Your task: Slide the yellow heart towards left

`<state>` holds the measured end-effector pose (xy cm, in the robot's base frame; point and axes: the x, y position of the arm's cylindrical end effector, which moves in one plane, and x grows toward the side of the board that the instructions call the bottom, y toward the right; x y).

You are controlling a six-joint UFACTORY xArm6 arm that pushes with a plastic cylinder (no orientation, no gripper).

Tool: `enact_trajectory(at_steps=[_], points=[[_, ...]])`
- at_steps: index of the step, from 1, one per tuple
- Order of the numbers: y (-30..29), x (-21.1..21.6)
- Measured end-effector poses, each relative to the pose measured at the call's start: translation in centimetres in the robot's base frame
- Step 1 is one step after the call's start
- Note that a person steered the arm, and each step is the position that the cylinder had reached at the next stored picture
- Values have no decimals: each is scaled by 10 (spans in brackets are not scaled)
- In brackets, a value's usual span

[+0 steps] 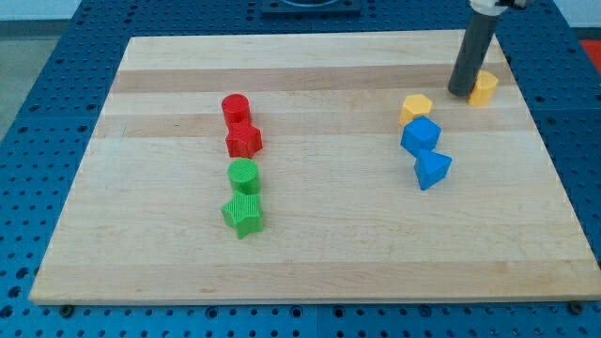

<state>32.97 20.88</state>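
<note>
My tip [462, 93] rests on the board near the view's top right. A yellow block [485, 88], which looks like the heart, sits right against the tip on its right side, partly hidden by the rod. A second yellow block [416, 109], roughly hexagonal, lies to the left of and a little below the tip.
A blue cube-like block [421, 136] and a blue triangular block [432, 169] lie below the yellow hexagon. At centre left are a red cylinder [235, 107], a red star [244, 142], a green cylinder [243, 175] and a green star [242, 215]. The board's right edge [549, 160] is close to the heart.
</note>
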Motion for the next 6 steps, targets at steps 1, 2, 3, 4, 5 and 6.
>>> enact_trajectory(at_steps=[1, 2, 3, 4, 5, 6], points=[[-37, -3], [-43, -37], [-27, -77], [36, -73], [104, -21], [112, -8]])
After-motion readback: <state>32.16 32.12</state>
